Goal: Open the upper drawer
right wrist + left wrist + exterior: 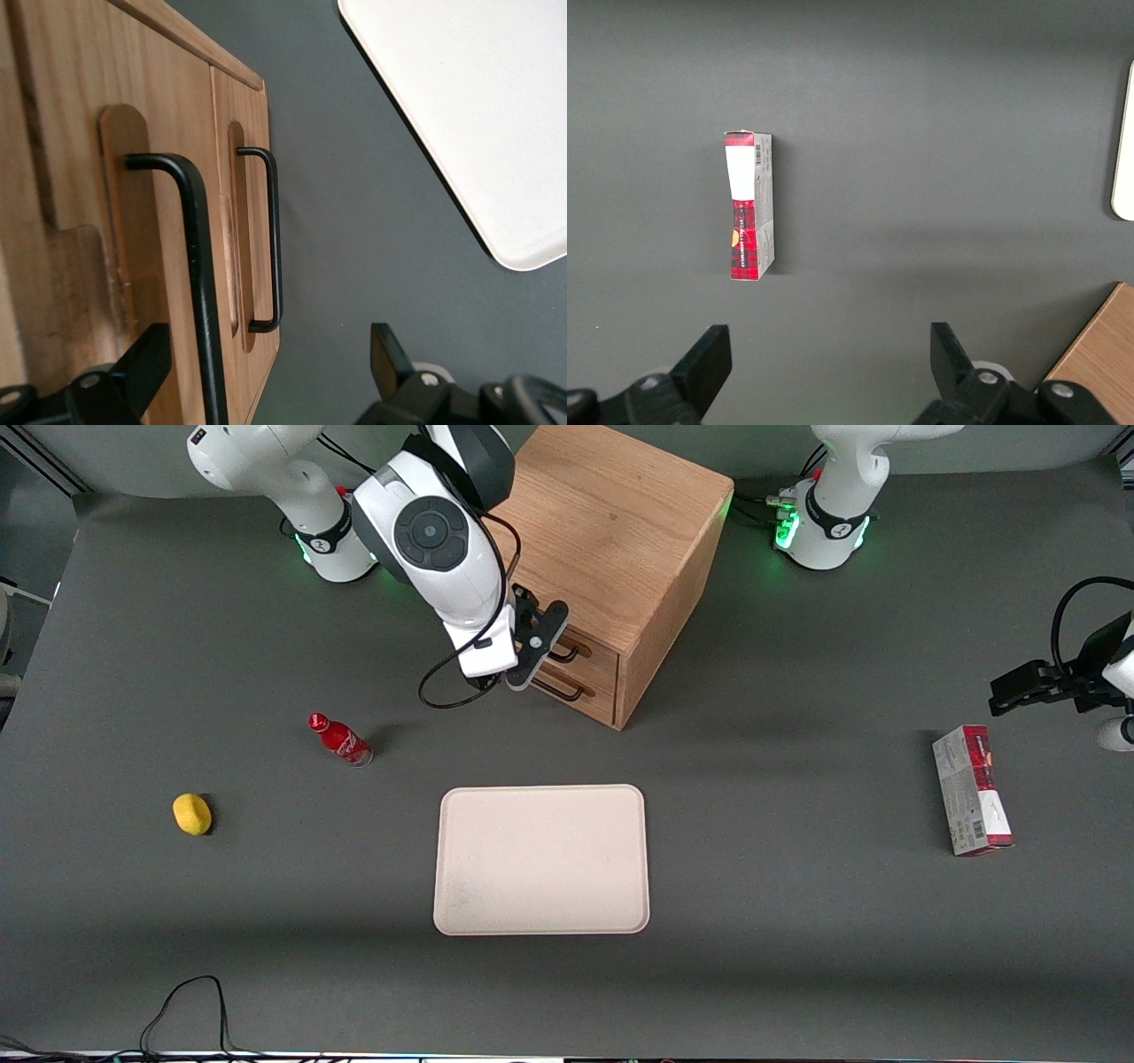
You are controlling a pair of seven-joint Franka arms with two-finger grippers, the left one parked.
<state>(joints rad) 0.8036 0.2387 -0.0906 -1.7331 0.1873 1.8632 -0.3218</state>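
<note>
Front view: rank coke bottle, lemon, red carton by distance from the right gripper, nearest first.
The gripper is at the upper drawer, jaws open around its handle.
1. Coke bottle: nearer the camera, beside the gripper.
2. Lemon: working arm's end.
3. Red carton: parked arm's end.

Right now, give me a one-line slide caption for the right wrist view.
Open gripper straddling the upper drawer handle, lower drawer and tray alongside.

Even overhead light, soft shadows; handle (pixel 199 292) close up, perhaps slightly blurred.
</note>
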